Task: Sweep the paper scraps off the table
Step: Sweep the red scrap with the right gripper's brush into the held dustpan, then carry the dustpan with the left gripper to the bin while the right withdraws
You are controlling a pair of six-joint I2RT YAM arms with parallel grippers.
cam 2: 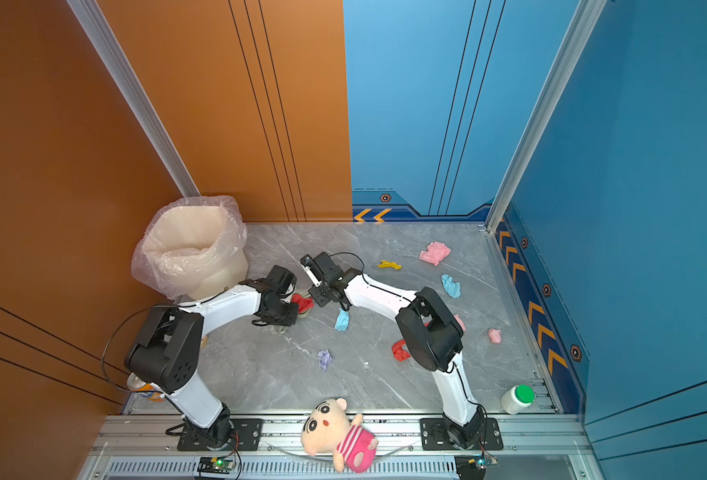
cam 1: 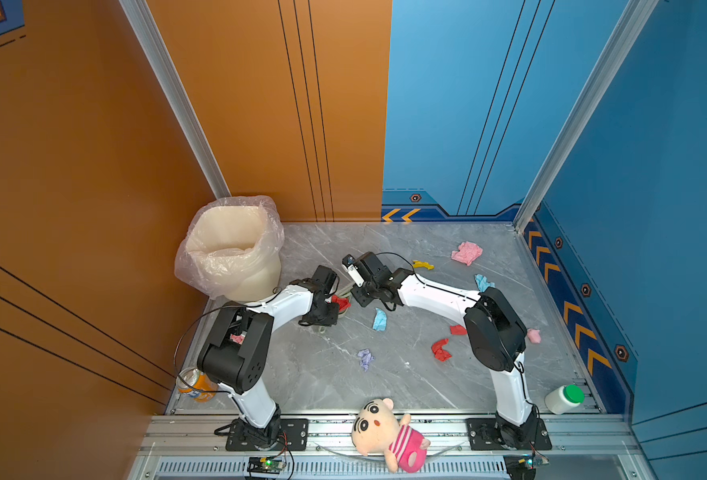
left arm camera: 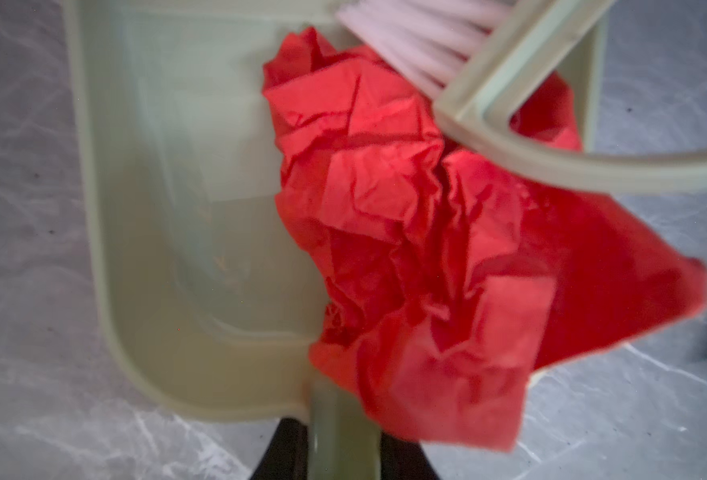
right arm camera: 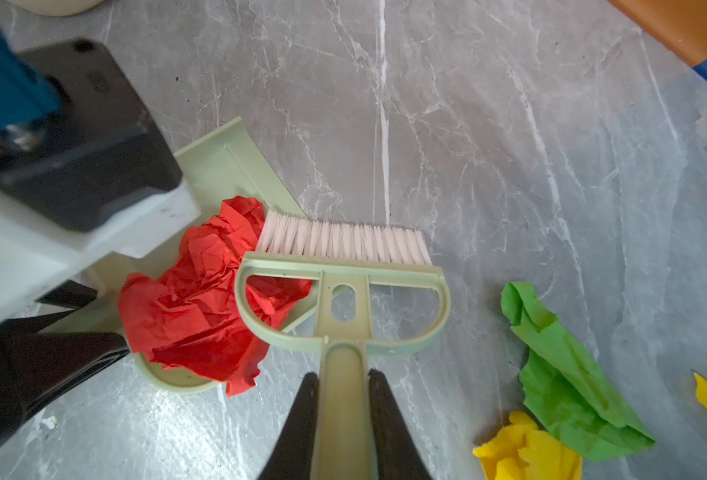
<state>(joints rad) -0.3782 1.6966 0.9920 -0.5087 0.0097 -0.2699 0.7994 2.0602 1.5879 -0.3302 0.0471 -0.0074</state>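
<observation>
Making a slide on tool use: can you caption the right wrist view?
The right gripper clamps the brush, bristles against a crumpled red scrap in the dustpan on the table.

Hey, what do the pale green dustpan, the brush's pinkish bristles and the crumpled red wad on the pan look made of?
The pale green dustpan looks like moulded plastic: smooth, slightly glossy, with a rounded rim. The pale green brush has pinkish-white bristles, probably synthetic fibre: straight, even strands. The crumpled red wad looks like thin matte paper, holding sharp creases.
</observation>
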